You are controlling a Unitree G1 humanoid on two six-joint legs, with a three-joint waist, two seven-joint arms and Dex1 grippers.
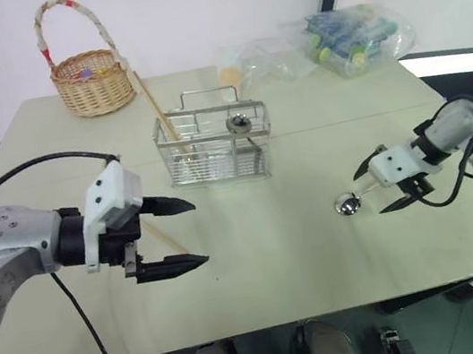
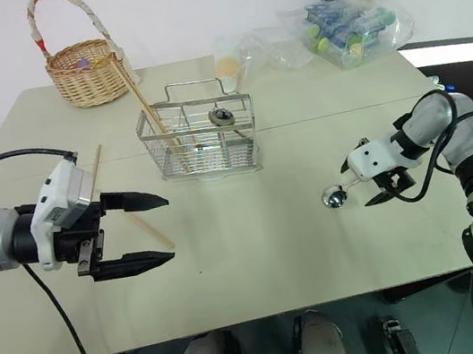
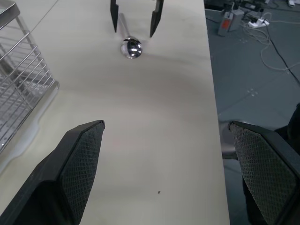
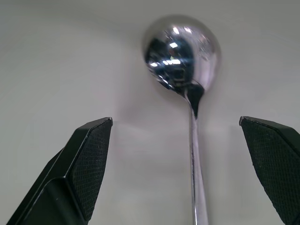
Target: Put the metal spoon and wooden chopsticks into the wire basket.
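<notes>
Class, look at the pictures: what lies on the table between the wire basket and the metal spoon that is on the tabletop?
Nothing: between the wire basket and the metal spoon there is bare table, as the left eye view shows.

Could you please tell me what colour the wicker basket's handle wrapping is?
Pale cream with red patches; the wicker basket shows best in the left eye view.

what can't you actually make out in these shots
- Metal spoon handle: head views, hidden by the open right hand above it; right wrist view, cut off by the edge.
- Chopstick on the table: partly covered by the open left hand.
- Wicker basket contents: too small.
- Plastic bags: contents unclear through crinkled plastic.
</notes>
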